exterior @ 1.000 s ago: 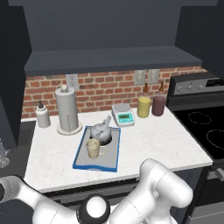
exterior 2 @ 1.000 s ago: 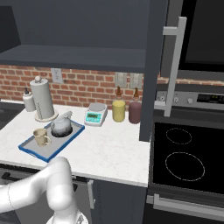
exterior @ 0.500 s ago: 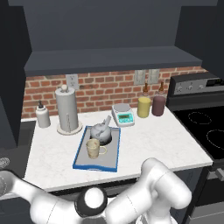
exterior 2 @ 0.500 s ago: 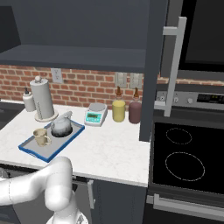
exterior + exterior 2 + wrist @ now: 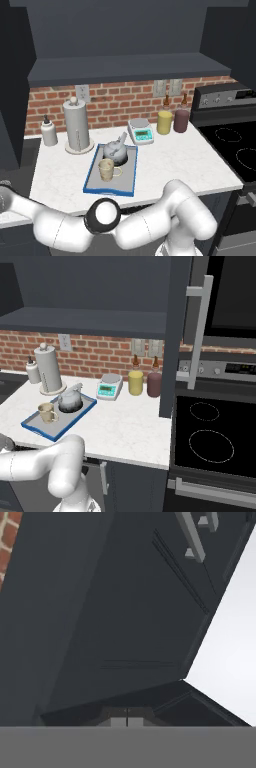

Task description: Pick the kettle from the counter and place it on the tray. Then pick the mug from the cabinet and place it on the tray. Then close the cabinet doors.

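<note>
Blue-rimmed grey rectangular tray [image 5: 95, 176] lies on white marble-patterned surface [image 5: 175, 160], long axis running front edge to brick wall, just right of the tall steel paper-towel cylinder [image 5: 76, 125]. On it: squat silver-grey metal kettle [image 5: 116, 149] at the wall end, spout up and toward the wall; beige ceramic mug [image 5: 106, 169] just in front, handle right. Bare surface right of tray. Right dark navy cabinet door [image 5: 176, 331] stands open. Claw [image 5: 127, 722] closed, empty, tips touching, close to a dark panelled door.
</note>
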Controlling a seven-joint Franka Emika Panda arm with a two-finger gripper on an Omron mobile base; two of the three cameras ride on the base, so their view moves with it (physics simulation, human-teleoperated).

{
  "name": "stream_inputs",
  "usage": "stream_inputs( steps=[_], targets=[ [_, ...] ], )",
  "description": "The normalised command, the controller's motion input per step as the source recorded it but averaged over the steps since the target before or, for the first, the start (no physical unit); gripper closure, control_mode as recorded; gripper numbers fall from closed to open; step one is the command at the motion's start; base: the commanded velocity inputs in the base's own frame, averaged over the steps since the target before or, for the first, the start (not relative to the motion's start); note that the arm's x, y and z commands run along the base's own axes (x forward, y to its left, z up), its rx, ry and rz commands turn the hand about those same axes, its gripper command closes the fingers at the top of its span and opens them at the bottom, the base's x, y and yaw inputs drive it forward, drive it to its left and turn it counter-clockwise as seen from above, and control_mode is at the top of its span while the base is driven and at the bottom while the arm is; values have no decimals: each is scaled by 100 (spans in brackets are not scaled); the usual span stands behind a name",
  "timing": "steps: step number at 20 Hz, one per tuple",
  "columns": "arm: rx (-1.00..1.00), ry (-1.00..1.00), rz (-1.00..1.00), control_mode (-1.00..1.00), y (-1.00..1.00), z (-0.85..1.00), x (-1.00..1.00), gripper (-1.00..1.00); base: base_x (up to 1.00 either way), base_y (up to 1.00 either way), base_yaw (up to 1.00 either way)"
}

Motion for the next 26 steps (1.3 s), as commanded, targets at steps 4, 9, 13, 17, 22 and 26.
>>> stream_inputs(
  steps=[4,9,13,17,22,26],
  targets=[
    [-13,0,-3,-100,3,38,8,100,0,0,0],
    [0,-12,-9,-100,-21,14,-1,100,0,0,0],
    [14,-27,-12,-100,-39,3,-6,100,0,0,0],
    [20,-20,-12,-100,-53,19,-4,100,0,0,0],
    [20,-5,-9,-100,-67,41,-2,100,0,0,0],
    [17,0,-4,-100,-54,33,-3,100,0,0,0]
  ],
)
